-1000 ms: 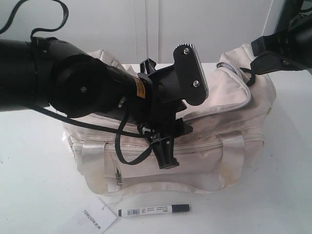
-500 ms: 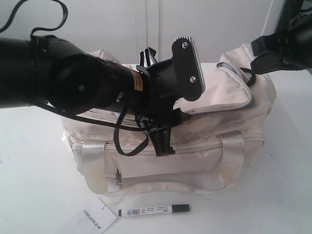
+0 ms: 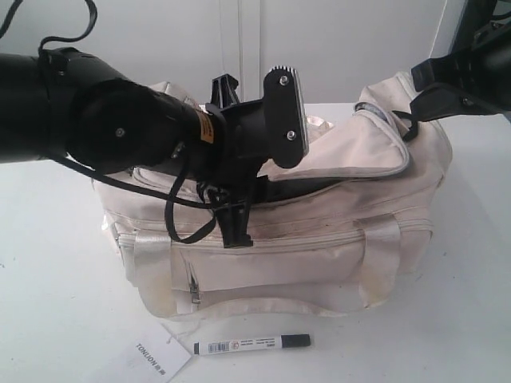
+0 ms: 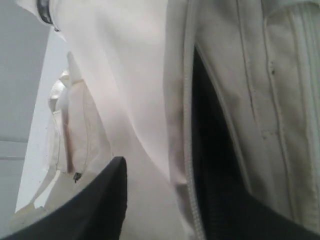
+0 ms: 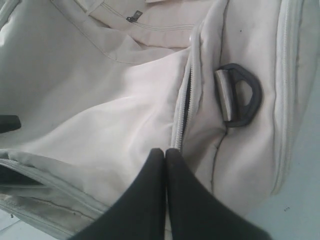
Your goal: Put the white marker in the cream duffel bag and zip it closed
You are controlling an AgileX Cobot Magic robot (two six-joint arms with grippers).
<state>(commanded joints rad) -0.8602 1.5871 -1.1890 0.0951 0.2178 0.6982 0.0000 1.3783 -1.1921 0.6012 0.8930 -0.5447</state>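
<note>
Arm point(image 3: 80, 120) shifted left, cream duffel bag point(image 3: 319, 247) gaping

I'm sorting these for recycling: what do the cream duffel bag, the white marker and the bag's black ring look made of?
The cream duffel bag looks like matte woven fabric: soft creases, stitched seams. The white marker is probably smooth plastic with a printed label. The black ring is hard and glossy, plastic or coated metal; cannot tell which.
</note>
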